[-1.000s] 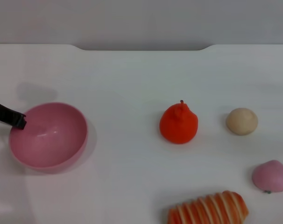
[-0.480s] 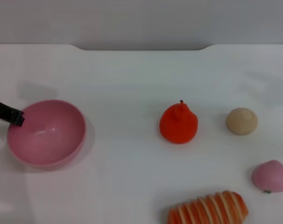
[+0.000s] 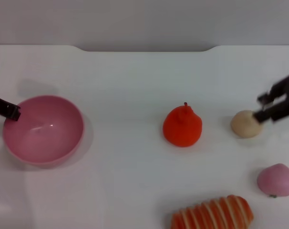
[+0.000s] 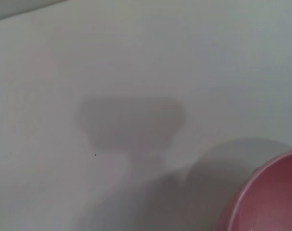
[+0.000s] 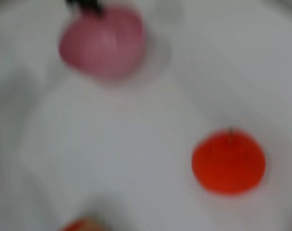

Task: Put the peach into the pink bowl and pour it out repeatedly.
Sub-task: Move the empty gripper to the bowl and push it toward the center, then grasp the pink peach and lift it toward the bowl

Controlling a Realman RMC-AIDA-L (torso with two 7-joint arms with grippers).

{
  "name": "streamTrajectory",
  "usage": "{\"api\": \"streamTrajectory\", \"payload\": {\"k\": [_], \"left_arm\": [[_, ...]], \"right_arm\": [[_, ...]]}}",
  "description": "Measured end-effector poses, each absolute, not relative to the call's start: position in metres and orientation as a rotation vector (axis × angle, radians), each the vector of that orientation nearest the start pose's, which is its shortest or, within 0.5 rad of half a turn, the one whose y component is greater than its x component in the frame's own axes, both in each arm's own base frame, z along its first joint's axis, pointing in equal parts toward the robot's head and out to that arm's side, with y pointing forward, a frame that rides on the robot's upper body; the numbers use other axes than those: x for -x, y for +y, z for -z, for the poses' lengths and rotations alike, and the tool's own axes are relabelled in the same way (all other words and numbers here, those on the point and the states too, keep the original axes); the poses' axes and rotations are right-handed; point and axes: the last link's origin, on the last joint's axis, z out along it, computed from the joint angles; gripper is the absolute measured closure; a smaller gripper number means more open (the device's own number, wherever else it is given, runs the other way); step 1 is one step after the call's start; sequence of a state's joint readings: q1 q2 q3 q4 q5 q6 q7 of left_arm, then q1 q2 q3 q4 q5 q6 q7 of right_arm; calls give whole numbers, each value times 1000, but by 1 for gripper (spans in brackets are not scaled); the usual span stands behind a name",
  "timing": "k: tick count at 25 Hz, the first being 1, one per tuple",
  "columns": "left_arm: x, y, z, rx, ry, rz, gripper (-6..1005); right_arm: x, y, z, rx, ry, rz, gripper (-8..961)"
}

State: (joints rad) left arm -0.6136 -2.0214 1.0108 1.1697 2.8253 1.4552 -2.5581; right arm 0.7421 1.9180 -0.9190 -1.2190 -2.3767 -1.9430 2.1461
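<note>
Pink bowl [image 3: 43,130] at left of frame, upright — left gripper [image 3: 11,112] clamped on its rim. Peach [image 3: 276,180] lower right, on the table [image 3: 125,81]. Right gripper [image 3: 270,106] at right edge, fingers parted, over the beige ball [image 3: 246,124].

Glossy smooth plastic pink bowl [image 3: 43,131]; matt peach [image 3: 276,180].

Setting reads as a robot test bench in a lab, not a home. Evidence: a plain white tabletop [image 3: 135,181] with a notched far edge against a bare grey wall [image 3: 144,21]; toy food only, including an orange-red fruit [image 3: 182,126], a beige ball [image 3: 246,124] and a striped bread piece [image 3: 213,214].
</note>
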Motion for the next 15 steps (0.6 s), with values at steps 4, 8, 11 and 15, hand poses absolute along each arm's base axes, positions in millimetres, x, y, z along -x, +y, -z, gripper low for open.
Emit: {"api": "streamTrajectory", "payload": {"k": [4, 8, 11, 15], "left_arm": [[266, 386, -77, 2165, -1229, -449, 959], [251, 388, -73, 2228, -1207, -428, 959], [231, 390, -70, 2288, -1172, -400, 959], [207, 391, -73, 2343, -1124, -371, 959]], "right_arm": [[-178, 359, -69, 2913, 760, 500, 485], [-186, 358, -39, 2861, 755, 693, 487], [-197, 358, -23, 2834, 752, 829, 487], [-206, 354, -9, 2848, 770, 925, 488]]}}
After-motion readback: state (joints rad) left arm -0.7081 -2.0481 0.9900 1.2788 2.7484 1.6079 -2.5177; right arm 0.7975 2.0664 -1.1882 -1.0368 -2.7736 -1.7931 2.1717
